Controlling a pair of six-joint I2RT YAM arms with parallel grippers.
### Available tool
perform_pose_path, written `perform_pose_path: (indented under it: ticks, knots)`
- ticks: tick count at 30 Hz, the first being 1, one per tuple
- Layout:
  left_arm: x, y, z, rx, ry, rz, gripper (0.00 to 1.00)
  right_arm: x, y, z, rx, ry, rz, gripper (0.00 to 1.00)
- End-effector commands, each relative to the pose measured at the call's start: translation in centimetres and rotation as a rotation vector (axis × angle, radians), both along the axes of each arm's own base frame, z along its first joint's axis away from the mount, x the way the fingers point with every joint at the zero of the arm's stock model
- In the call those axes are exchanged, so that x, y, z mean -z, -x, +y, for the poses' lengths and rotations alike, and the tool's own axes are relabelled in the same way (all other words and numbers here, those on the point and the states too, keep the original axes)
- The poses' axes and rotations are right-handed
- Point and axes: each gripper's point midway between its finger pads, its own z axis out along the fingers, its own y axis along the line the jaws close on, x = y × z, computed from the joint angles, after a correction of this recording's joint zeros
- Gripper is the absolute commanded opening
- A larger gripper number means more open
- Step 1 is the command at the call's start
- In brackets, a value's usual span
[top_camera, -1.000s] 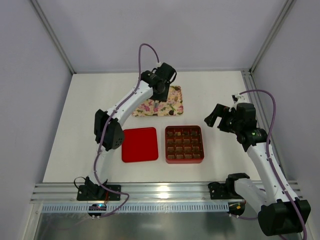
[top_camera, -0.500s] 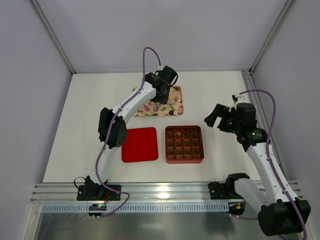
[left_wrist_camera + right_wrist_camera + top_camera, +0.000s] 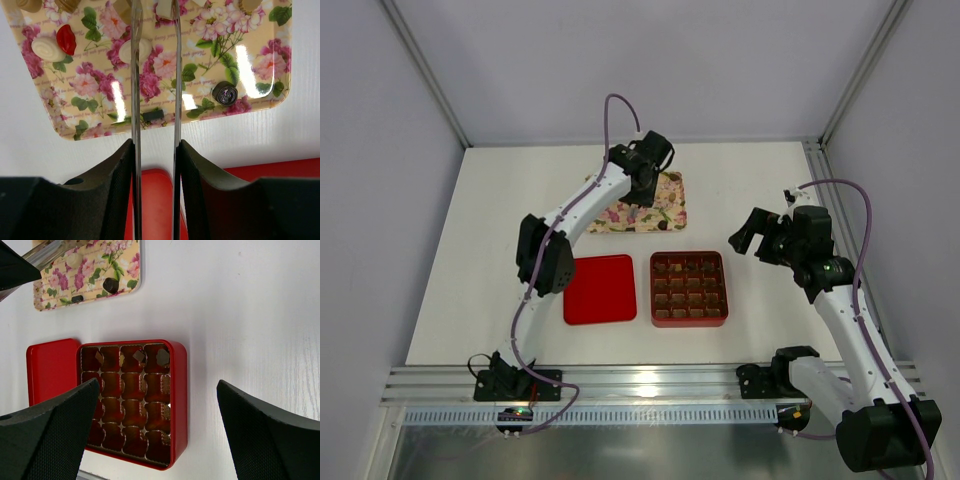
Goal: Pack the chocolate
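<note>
Since a second ago the left arm has been swung a little toward 3 o'clock at its elbow, with its tool kept over the flowered tray. Over the last half second hardly any change can be made out. The right arm has not been moved.

The left tool is seen in the left wrist view as two long thin blades set close together with a narrow gap. Their tips are cut off by the top edge, so it cannot be told whether a piece is held. The right tool is spread wide and holds nothing. It is hung above the table at 2 o'clock of the red box.

Most of the chocolate is found on the tray: pale pieces and a red one toward 10 o'clock in the left wrist view, a dark swirled round toward 2 o'clock, and more along the far edge. In the red box, four pieces are seen in the row at 12 o'clock, nearest the tray. The other cells of the brown insert look unfilled. The red lid is laid just beside the box at 9 o'clock.

The task is judged to be in its early part: a few cells are filled, most pieces remain to be carried across, and the lid may have to be set on afterwards.
</note>
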Motion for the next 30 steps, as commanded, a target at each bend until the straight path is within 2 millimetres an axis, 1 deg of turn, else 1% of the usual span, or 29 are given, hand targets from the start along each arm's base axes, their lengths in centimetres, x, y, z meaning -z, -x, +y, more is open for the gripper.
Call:
perform_pose_path:
  ticks: [1, 6, 11, 14, 15, 18, 19, 20, 23, 27, 29, 30]
  knots:
    - [-1.2, -1.3, -0.5, 0.006, 0.036, -0.047, 0.40, -1.3, -0.2, 0.1, -0.019, 0.005, -0.050, 1.00]
    - [-0.5, -1.4, -0.6, 0.017, 0.036, -0.034, 0.38, -1.3, -0.3, 0.0, -0.015, 0.007, -0.051, 1.00]
    - [-0.3, -1.4, -0.8, 0.027, 0.038, -0.028, 0.35, -1.4, -0.3, 0.1, -0.019, 0.005, -0.052, 1.00]
    - [-0.2, -1.4, -0.8, 0.029, 0.036, -0.027, 0.30, -1.5, -0.3, 0.1, -0.019, 0.006, -0.052, 1.00]
    - [-0.3, -1.3, -0.7, 0.031, 0.034, -0.026, 0.27, -1.5, -0.3, 0.1, -0.018, 0.006, -0.054, 1.00]
    - [-1.1, -1.1, -0.5, 0.031, 0.036, -0.033, 0.22, -1.5, -0.3, 0.1, -0.019, 0.005, -0.052, 1.00]
    - [-1.9, -1.0, -0.4, 0.030, 0.044, -0.046, 0.22, -1.5, -0.3, 0.1, -0.018, 0.006, -0.055, 1.00]
    - [-2.1, -0.8, -0.3, 0.034, 0.045, -0.047, 0.20, -1.5, -0.3, 0.2, -0.020, 0.004, -0.053, 1.00]
    - [-3.7, -0.2, 0.1, 0.037, 0.058, -0.063, 0.20, -1.5, -0.4, 0.2, -0.019, 0.002, -0.055, 1.00]
    - [-5.4, 0.9, 0.2, 0.046, 0.104, -0.071, 0.19, -1.3, -0.5, 0.1, -0.015, 0.002, -0.054, 1.00]
    - [-5.8, 1.3, 0.3, 0.047, 0.120, -0.072, 0.18, -1.2, -0.5, 0.2, -0.017, 0.000, -0.051, 1.00]
    - [-6.6, 1.6, 0.4, 0.048, 0.134, -0.083, 0.17, -1.2, -0.6, 0.2, -0.017, 0.000, -0.052, 1.00]
